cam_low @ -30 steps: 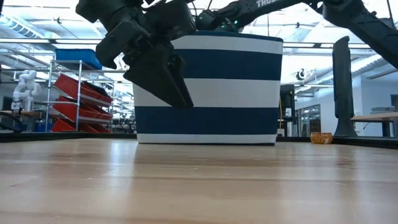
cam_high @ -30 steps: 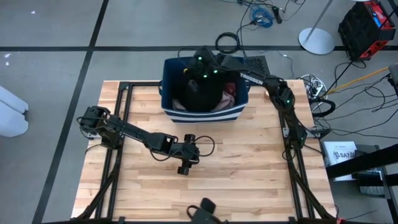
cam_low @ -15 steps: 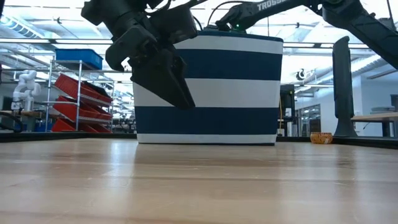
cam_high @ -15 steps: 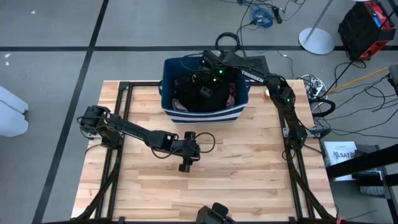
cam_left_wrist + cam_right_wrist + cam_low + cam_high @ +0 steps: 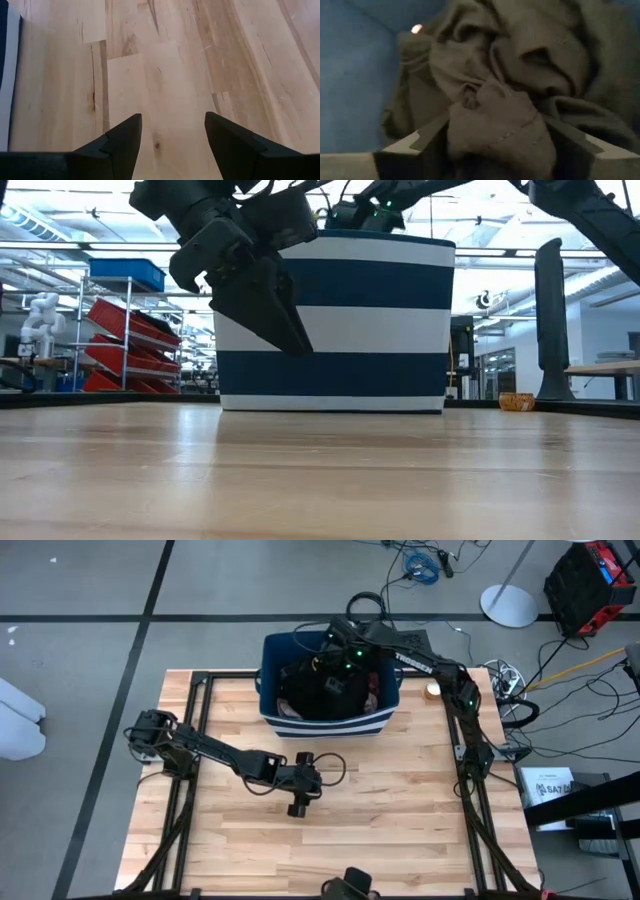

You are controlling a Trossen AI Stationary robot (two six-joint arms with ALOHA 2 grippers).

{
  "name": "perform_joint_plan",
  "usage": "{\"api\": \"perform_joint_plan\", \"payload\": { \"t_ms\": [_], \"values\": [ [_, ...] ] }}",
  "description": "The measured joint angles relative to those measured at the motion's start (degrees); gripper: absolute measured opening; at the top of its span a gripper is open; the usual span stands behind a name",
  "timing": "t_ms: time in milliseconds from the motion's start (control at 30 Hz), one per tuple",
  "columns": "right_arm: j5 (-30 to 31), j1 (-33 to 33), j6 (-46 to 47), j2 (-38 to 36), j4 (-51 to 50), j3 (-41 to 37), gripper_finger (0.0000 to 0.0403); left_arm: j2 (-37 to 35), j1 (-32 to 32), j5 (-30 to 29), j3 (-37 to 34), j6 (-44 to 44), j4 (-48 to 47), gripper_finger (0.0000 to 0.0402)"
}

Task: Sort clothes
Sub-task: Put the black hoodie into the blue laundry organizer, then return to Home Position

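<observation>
A dark blue bin with white stripes [image 5: 325, 725] stands at the middle of the table's far edge and holds the clothes. A black garment [image 5: 318, 698] lies heaped on top, and a pale pink one [image 5: 373, 696] shows at the bin's right side. My right gripper [image 5: 333, 678] reaches down into the bin from the far right. In its wrist view the right gripper [image 5: 497, 145] is open, with a bunched fold of the black garment [image 5: 505, 125] between its fingers. My left gripper [image 5: 297, 806] hangs open over bare wood at mid-table, nothing between its fingers [image 5: 122, 140]. My right gripper points down into the bin, and its open fingers [image 5: 422, 142] stand on either side of a bunched fold of the black garment. Whether they touch the cloth, I cannot tell. The garment rests on the other clothes in the bin.
Black frame rails [image 5: 190, 740] run along the table's left and right sides. A small round tan object [image 5: 432, 690] sits at the far right corner. Bare wooden table [image 5: 380, 820] spreads across the near half. In the low view the bin [image 5: 340, 320] stands behind my left gripper [image 5: 270, 310].
My right gripper has shifted a little toward the table's right over the bin. The black garment, which stood in a tall mound under it, has sunk lower into the bin and spread out.
</observation>
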Motion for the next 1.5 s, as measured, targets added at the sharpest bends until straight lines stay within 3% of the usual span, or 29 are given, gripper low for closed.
{"api": "perform_joint_plan", "payload": {
  "t_ms": [200, 700, 933, 1233, 1500],
  "values": [
    [-0.11, 0.00, -0.46, -4.75, 0.26, 0.00, 0.0277, 0.00, -0.11, -0.01, 0.00, -0.08, -0.02, 0.0228],
    [-0.81, 0.01, 2.26, -20.91, 0.73, 0.00, 0.0279, -3.10, -0.07, -1.44, 1.63, 0.05, 0.03, 0.0228],
    [-0.96, 1.28, 2.29, -28.37, -3.61, 0.00, 0.0279, -10.62, -0.12, -2.15, 1.95, -0.04, 2.22, 0.0228],
    [-0.98, 8.46, 3.25, -35.59, -11.14, 0.00, 0.0275, -21.59, -0.22, -3.66, 1.99, 1.41, 7.52, 0.0228],
    [-0.43, 16.35, 4.54, -42.05, -10.38, -1.06, 0.0275, -30.72, -0.20, -10.67, 1.99, 3.68, 8.72, 0.0228]
  ]
}}
